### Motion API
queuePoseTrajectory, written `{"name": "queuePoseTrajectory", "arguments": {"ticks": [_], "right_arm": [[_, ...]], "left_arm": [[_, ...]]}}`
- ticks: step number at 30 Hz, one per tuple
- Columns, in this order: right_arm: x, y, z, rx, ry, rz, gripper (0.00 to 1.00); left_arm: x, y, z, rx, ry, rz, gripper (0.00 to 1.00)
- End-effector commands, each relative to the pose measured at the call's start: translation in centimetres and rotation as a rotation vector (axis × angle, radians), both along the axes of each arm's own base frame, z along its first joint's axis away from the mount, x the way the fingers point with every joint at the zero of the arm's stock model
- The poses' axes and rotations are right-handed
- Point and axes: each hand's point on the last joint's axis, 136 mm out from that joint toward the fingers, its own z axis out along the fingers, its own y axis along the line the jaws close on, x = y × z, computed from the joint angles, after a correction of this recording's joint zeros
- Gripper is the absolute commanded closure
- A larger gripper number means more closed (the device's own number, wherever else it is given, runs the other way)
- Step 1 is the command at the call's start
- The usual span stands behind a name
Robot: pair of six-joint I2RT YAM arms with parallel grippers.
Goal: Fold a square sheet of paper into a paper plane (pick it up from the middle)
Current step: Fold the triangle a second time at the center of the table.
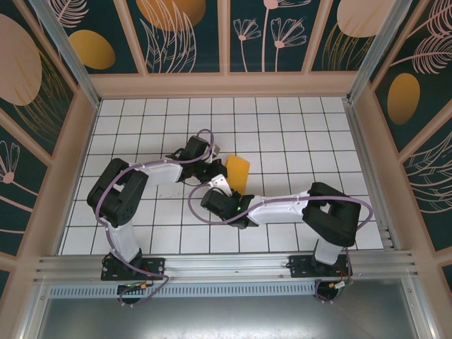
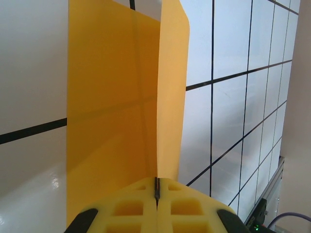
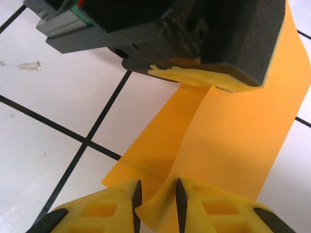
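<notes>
At worktop (image 1: 296, 127) centre, open room all round. Creased square sheet of paper (image 2: 116, 97) upright, left end effector (image 2: 156, 191) clamped on edge; right end effector (image 3: 155, 194) slightly apart astride fold, maybe touching.

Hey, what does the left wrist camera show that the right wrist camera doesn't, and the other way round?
Left wrist: the left fingers seen from behind, pressed shut on a fold of the orange paper, which stretches away with tile lines showing through it; tiles run out to the rail at the table's edge.
Right wrist: the right fingers slightly apart with a paper edge between them, the left fingers seen from the front clamping the far side, and a scuff on a tile.
Both: the same paper over the white tiled table.
</notes>
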Motion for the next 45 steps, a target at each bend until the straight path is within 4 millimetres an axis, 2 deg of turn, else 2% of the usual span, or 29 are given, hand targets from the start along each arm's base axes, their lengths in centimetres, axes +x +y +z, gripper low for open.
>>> {"name": "queuePoseTrajectory", "arguments": {"ticks": [1, 7, 10, 12, 13, 14, 16, 17, 18, 22, 26, 30, 36, 39, 40, 45], "right_arm": [[0.4, 0.0, 1.2, 0.035, -0.027, -0.037, 0.78], [0.5, -0.2, 2.3, 0.123, -0.009, -0.030, 0.94], [0.4, -0.1, 2.8, 0.203, 0.031, -0.004, 0.96], [0.2, 0.0, 2.9, 0.270, 0.077, 0.028, 0.98], [0.2, 0.1, 3.2, 0.313, 0.098, 0.047, 0.99], [0.2, 0.0, 3.4, 0.353, 0.114, 0.054, 0.99], [0.1, -0.1, 4.0, 0.430, 0.148, 0.084, 0.99], [0.1, -0.3, 4.2, 0.465, 0.162, 0.093, 1.00], [0.2, -0.7, 4.5, 0.488, 0.166, 0.092, 1.00], [0.4, -1.9, 5.5, 0.609, 0.208, 0.133, 0.99], [0.8, -3.4, 5.7, 0.690, 0.244, 0.134, 0.99], [1.2, -4.8, 5.1, 0.727, 0.274, 0.107, 0.99], [1.6, -6.0, 3.8, 0.750, 0.318, 0.056, 0.99], [2.0, -6.3, 3.1, 0.737, 0.330, 0.028, 0.99], [2.1, -6.4, 2.9, 0.732, 0.335, 0.019, 0.98], [2.7, -6.6, 2.0, 0.709, 0.349, -0.008, 0.98]], "left_arm": [[0.5, -0.2, 0.7, 0.006, -0.032, -0.013, 1.00], [0.9, -0.2, 1.7, 0.007, -0.056, -0.002, 0.98], [1.5, 0.4, 2.4, 0.034, -0.084, 0.037, 0.84], [1.9, 1.3, 3.0, 0.071, -0.113, 0.084, 0.73], [2.1, 1.9, 3.3, 0.092, -0.130, 0.115, 0.65], [2.2, 2.7, 2.9, 0.125, -0.128, 0.150, 0.60], [2.2, 4.0, 4.0, 0.150, -0.162, 0.205, 0.58], [2.2, 4.5, 4.4, 0.157, -0.173, 0.229, 0.52], [1.7, 5.3, 3.7, 0.179, -0.164, 0.250, 0.49], [0.2, 5.7, 3.9, 0.128, -0.161, 0.267, 0.55], [-1.5, 4.2, 4.0, 0.021, -0.143, 0.188, 0.66], [-2.9, 2.2, 3.3, 0.010, -0.128, 0.089, 0.74], [-4.3, -0.3, 1.2, 0.039, -0.088, 0.005, 0.86], [-4.5, -0.5, -0.1, 0.069, -0.070, 0.001, 0.87], [-4.7, -0.4, -1.3, 0.089, -0.046, -0.001, 0.88], [-5.1, 0.4, -3.2, 0.158, -0.022, 0.004, 0.90]]}}
